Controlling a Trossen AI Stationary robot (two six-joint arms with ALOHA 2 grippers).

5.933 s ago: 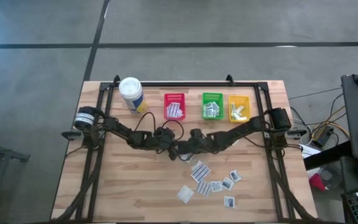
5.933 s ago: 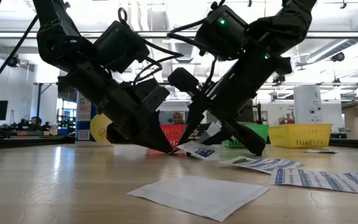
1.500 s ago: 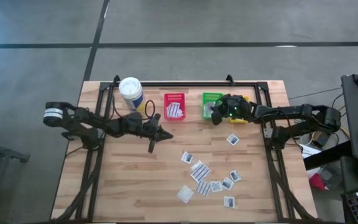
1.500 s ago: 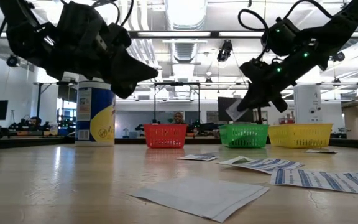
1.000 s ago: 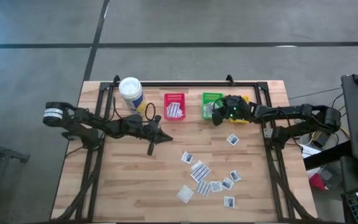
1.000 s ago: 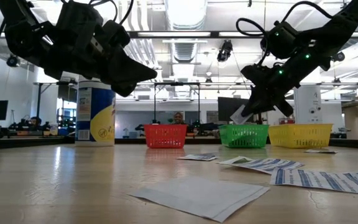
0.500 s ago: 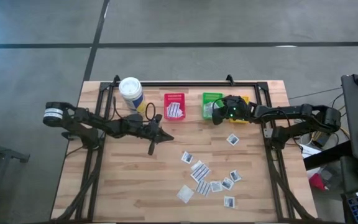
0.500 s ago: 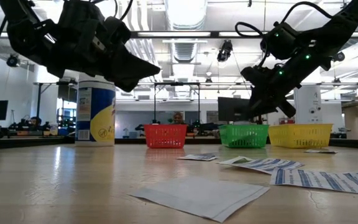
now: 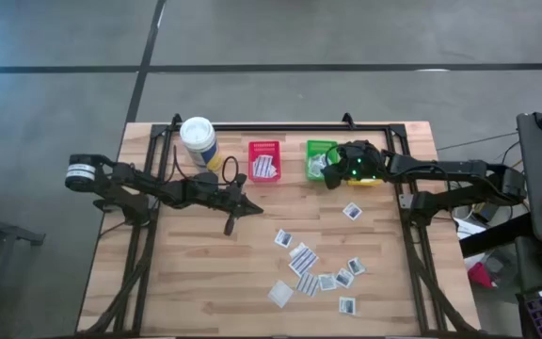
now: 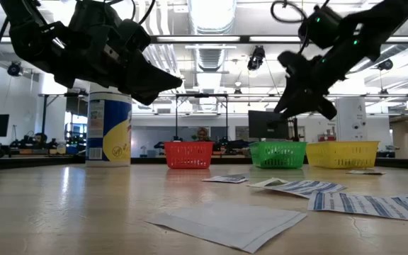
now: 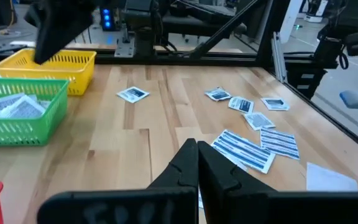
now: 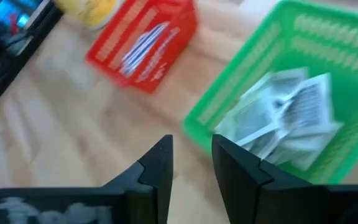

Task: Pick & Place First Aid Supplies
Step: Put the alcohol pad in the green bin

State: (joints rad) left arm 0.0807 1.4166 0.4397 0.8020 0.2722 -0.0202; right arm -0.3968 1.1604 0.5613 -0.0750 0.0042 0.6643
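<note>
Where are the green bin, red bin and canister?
green bin (image 9: pixel 315 149), high view, bare upper-left rim corner.
red bin (image 9: pixel 263 145), high view, top rim.
canister (image 9: pixel 197 131), high view, middle of its white lid.

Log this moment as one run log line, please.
right gripper: open, empty, above green bin | left gripper: shut, over mid-table | packets: loose on table

table wood | on it: bins, canister, loose packets
</note>
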